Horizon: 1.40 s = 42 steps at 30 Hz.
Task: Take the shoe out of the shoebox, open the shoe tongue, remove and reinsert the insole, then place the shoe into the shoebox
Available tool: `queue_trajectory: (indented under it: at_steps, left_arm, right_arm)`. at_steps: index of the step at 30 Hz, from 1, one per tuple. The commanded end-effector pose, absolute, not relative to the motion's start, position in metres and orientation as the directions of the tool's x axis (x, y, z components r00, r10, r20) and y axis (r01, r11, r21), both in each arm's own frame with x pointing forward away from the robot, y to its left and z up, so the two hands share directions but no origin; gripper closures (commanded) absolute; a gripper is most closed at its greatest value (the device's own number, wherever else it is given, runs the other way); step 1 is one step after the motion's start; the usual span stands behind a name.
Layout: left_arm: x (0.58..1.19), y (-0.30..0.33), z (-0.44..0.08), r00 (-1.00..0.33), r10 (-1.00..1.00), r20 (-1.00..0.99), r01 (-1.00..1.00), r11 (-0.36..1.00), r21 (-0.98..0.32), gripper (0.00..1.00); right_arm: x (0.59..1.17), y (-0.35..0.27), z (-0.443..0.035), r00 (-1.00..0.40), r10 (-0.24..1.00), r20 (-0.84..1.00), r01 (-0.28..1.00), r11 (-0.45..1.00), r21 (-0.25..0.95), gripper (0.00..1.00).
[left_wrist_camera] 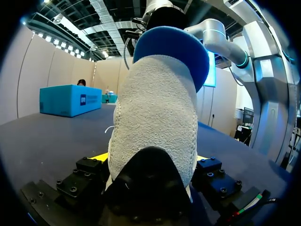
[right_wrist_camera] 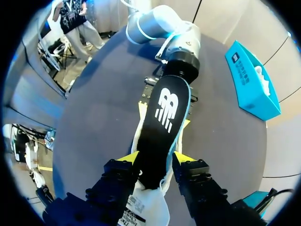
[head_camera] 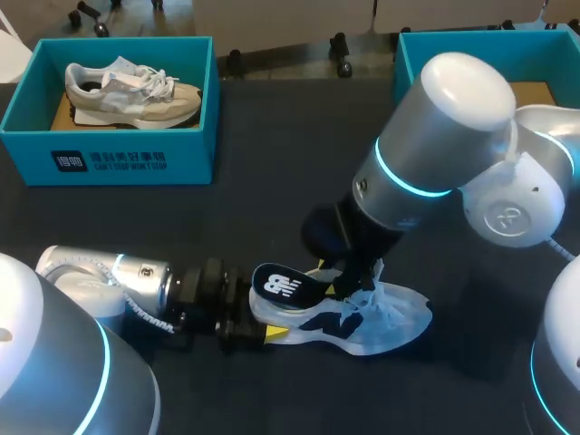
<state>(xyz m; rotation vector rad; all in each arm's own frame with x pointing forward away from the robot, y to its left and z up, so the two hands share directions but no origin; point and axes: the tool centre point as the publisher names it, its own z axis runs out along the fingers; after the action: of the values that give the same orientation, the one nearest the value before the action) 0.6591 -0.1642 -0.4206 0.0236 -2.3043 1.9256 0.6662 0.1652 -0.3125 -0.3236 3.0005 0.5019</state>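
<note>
Shoe (head_camera: 381, 319) lies well apart from the shoebox (head_camera: 410, 71); left gripper (head_camera: 261, 324), seemingly clamped on its heel, steadies it so right gripper (head_camera: 349, 281), pinching the insole (head_camera: 285, 288), can work it at the opening.

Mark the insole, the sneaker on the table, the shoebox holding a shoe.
black logo-printed insole (right_wrist_camera: 162, 132), right wrist view, middle
white-navy sneaker (head_camera: 381, 319), head view, forefoot
teal cardboard shoebox (head_camera: 195, 154), head view, front wall

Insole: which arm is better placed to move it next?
Right. The right gripper is shut on the insole, which sticks out of the shoe; the left gripper only clamps the shoe's heel.
</note>
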Motion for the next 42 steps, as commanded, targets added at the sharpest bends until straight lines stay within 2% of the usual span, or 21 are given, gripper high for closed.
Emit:
queue_trajectory:
  at_steps: [1,6,8,9,12,15,16,17,30,39,41,42]
  left_arm:
    - [0.660,-0.165,-0.422,-0.990,0.076,0.117,-0.101,0.183,-0.978,1.00]
    - [0.660,-0.165,-0.422,-0.990,0.076,0.117,-0.101,0.183,-0.978,1.00]
    - [0.660,-0.165,-0.422,-0.990,0.076,0.117,-0.101,0.183,-0.978,1.00]
    - [0.660,-0.165,-0.422,-0.990,0.076,0.117,-0.101,0.183,-0.978,1.00]
    - [0.660,-0.165,-0.422,-0.990,0.076,0.117,-0.101,0.183,-0.978,1.00]
    - [0.660,-0.165,-0.422,-0.990,0.076,0.117,-0.101,0.183,-0.978,1.00]
    - [0.660,-0.165,-0.422,-0.990,0.076,0.117,-0.101,0.183,-0.978,1.00]
    - [0.660,-0.165,-0.422,-0.990,0.076,0.117,-0.101,0.183,-0.978,1.00]
    - [0.660,-0.165,-0.422,-0.990,0.076,0.117,-0.101,0.183,-0.978,1.00]
    - [0.660,-0.165,-0.422,-0.990,0.076,0.117,-0.101,0.183,-0.978,1.00]
    - [0.660,-0.165,-0.422,-0.990,0.076,0.117,-0.101,0.183,-0.978,1.00]
    - [0.660,-0.165,-0.422,-0.990,0.076,0.117,-0.101,0.183,-0.978,1.00]
  right_arm:
    - [0.670,0.160,-0.307,-0.974,-0.206,-0.097,-0.227,0.916,0.330,0.58]
    - [0.679,0.167,-0.300,-0.970,-0.238,-0.053,-0.241,0.901,0.361,0.60]
    - [0.683,0.170,-0.298,-0.968,-0.250,-0.033,-0.244,0.895,0.373,0.53]
    - [0.685,0.173,-0.298,-0.966,-0.258,-0.014,-0.244,0.891,0.383,0.52]
    - [0.692,0.181,-0.299,-0.959,-0.283,0.025,-0.249,0.880,0.405,0.59]
    - [0.696,0.187,-0.302,-0.949,-0.308,0.060,-0.249,0.856,0.452,0.55]
    - [0.696,0.187,-0.303,-0.948,-0.310,0.071,-0.240,0.843,0.482,0.23]
    - [0.697,0.187,-0.303,-0.955,-0.279,0.102,-0.202,0.861,0.467,0.00]
    - [0.697,0.187,-0.303,-0.955,-0.279,0.102,-0.202,0.861,0.467,0.00]
    - [0.702,0.182,-0.290,-0.922,-0.289,0.257,-0.096,0.815,0.572,0.00]
    - [0.702,0.183,-0.290,-0.910,-0.284,0.302,-0.065,0.818,0.571,0.32]
    - [0.702,0.183,-0.291,-0.905,-0.274,0.325,-0.044,0.820,0.570,0.45]
